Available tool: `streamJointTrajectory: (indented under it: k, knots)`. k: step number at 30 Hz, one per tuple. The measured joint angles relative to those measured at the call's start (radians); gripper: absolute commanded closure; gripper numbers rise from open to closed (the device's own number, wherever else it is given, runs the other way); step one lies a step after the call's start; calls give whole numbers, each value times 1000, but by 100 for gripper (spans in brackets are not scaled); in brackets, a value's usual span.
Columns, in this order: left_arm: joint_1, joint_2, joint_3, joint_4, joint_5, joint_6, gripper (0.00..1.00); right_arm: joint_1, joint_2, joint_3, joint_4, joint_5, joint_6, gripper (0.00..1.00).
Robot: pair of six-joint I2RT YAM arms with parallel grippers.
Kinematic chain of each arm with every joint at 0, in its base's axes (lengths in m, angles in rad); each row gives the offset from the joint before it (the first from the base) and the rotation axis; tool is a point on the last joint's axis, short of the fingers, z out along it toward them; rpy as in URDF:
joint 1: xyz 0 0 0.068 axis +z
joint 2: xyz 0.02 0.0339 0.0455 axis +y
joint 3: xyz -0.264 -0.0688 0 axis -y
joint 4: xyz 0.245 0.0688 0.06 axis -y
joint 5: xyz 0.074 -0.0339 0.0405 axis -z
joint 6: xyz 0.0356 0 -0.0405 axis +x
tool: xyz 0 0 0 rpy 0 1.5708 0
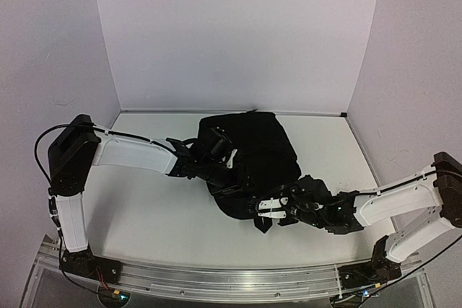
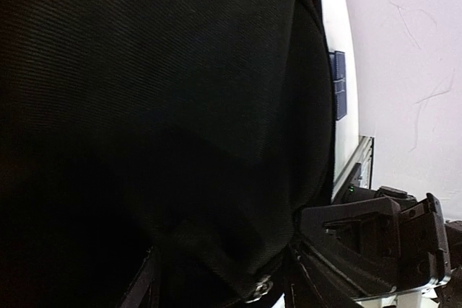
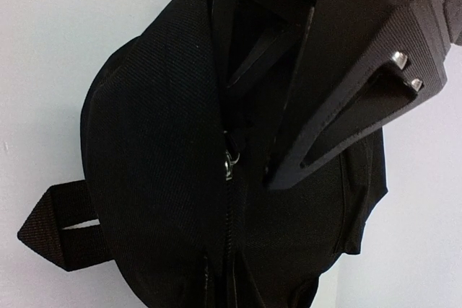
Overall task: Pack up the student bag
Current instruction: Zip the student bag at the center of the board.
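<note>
Bag (image 1: 253, 149) mid-table (image 1: 144, 207), an arm at each side.
R gripper (image 1: 263, 210), jaws shut, sits by the zip (image 3: 229, 164) at near end, prob. to tug it. L gripper (image 1: 222, 159) is against bag's left side, likely bracing; its jaws, can't tell.

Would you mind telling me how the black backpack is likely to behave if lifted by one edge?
The student bag is probably floppy: its woven fabric slumps in soft folds. It looks grippy rather than slippery, and its loose strap would likely dangle.
</note>
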Motion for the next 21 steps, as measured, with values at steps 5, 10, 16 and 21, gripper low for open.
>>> streamJointTrajectory:
  k: [5, 10, 16, 21]
  knots:
    - [-10, 22, 8, 48, 32, -26, 68, 0, 8, 2, 0, 0, -1, 100]
    - [-11, 22, 7, 84, 48, -38, 93, 0, 12, 7, -3, 0, -1, 100]
    - [-15, 12, -15, 117, 44, -38, 100, 0, 12, 7, -3, 1, -2, 100]
    - [-14, -15, -55, 122, 17, -35, 100, 0, 10, 7, -5, 1, -2, 100]
